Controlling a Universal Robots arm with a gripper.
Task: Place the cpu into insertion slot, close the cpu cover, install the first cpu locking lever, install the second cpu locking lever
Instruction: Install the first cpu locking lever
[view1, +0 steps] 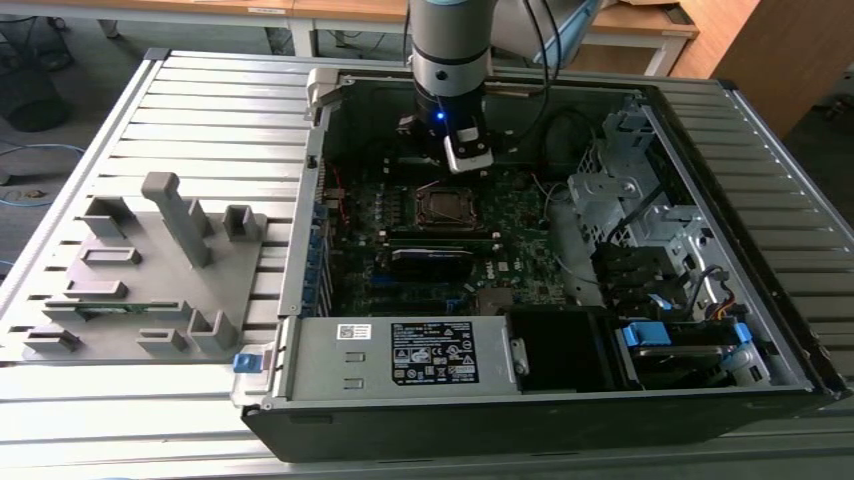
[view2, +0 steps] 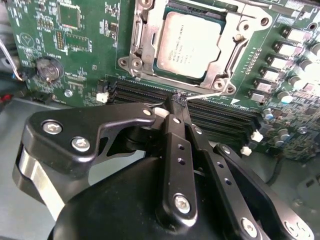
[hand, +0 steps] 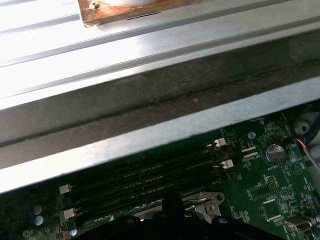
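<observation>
One pincer (view2: 176, 103) clenched, its tip against thin silvery locking lever (view2: 206, 94), just beside cpu (view2: 187, 42) framed by cpu cover (view2: 142, 37)

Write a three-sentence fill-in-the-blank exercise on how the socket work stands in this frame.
1. The cpu cover lies ____ over the cpu, flat on the socket.
2. The gripper has its fingers ____, with their tips at a thin metal lever.
3. In the exterior view, the grey fixture tray lies on that view's ____ of the computer case.

Missing words: closed; shut; left
</observation>
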